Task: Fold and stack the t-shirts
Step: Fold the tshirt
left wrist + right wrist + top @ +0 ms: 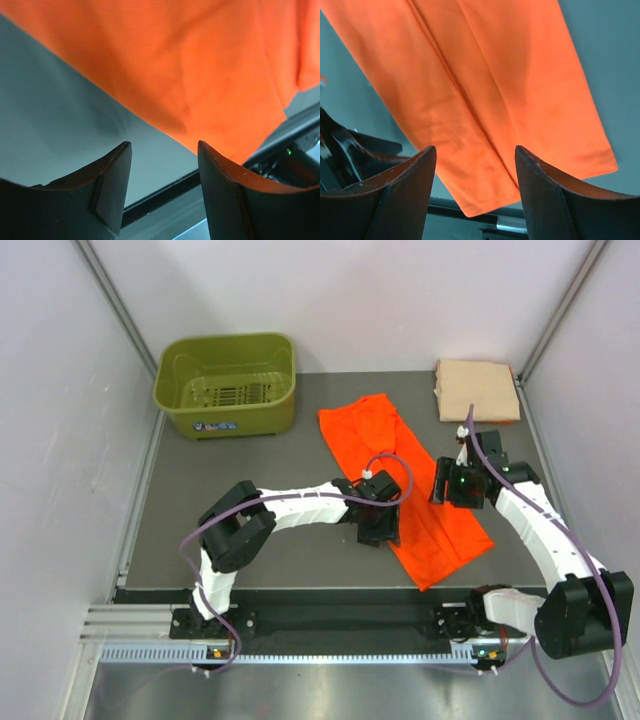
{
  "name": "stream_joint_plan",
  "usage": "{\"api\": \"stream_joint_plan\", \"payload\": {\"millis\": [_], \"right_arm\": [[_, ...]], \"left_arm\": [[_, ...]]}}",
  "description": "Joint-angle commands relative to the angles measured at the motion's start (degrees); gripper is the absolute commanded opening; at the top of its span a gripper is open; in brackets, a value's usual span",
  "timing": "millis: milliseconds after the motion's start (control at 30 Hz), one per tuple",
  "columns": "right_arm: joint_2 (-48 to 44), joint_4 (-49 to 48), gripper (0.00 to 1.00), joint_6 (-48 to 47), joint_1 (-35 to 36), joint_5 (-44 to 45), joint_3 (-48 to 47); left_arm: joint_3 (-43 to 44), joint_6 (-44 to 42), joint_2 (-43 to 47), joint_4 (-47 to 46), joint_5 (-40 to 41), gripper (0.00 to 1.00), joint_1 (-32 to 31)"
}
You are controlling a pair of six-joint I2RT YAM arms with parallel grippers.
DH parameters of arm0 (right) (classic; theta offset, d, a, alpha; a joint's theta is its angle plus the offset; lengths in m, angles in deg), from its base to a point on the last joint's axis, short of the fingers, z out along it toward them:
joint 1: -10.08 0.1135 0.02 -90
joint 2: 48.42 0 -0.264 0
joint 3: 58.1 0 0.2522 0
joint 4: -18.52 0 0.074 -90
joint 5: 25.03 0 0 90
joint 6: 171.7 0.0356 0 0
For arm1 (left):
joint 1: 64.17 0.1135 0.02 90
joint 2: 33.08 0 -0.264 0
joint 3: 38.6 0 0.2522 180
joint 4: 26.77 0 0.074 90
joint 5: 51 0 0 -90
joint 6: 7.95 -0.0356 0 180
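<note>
From above, the orange t-shirt (400, 475) lies as a long narrow strip slanting from upper centre to lower right, probably ready for its crosswise fold, with the left gripper (380, 523) and right gripper (447, 487) flanking its lower half; the peach t-shirt (477, 390) sits folded at upper right, seemingly as the stack's base; the green basket (172, 390) at upper left holds nothing. In the left wrist view the fingers (111, 200) stand apart, released, at the strip's edge; in the right wrist view the fingers (402, 200) likewise gape over the cloth, gripping nothing.

The orange t-shirt (375, 435) lies centrally as a long, diagonal folded strip; the peach-tan t-shirt (477, 390) sits folded square, far right.
</note>
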Motion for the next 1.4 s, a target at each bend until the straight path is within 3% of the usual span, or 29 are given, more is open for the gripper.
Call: {"api": "stream_joint_plan", "payload": {"millis": [0,333,467,567,600,1000,1300,1367], "right_arm": [[-2.77,0.85,0.65,-0.6,-0.47,0.71,1.81],[-3.74,0.23,0.65,-1.74,-0.47,-0.26,3.92],[-3.3,-0.03,0.64,-2.45,-0.47,-0.26,4.45],[-2.25,0.06,0.65,-2.45,-0.47,-0.96,4.36],[-2.07,-0.03,0.65,-2.54,-0.47,-1.22,4.36],[0.82,-1.35,0.65,-2.28,-0.29,-4.56,4.1],[4.16,-4.69,0.65,0.36,3.75,-8.51,6.12],[4.78,-4.78,0.65,1.23,5.42,-9.31,6.64]], "left_arm": [[-0.25,6.03,-0.25,-0.45,-0.85,0.6,0.45],[-0.26,6.48,-3.5,-3.09,1.7,0.49,0.53],[-0.78,5.16,-4.21,-2.73,2.67,0.27,0.71],[-2.53,4.1,-3.08,-1.77,3.99,0.02,1.06],[-2.97,3.84,-2.72,-1.59,4.07,0.0,1.23],[-16.05,-5.47,12.2,6.48,12.85,0.0,3.26],[-28.2,-9.0,27.86,14.93,14.89,0.01,15.9],[-28.73,-9.44,30.49,14.93,13.92,0.09,16.88]]}}
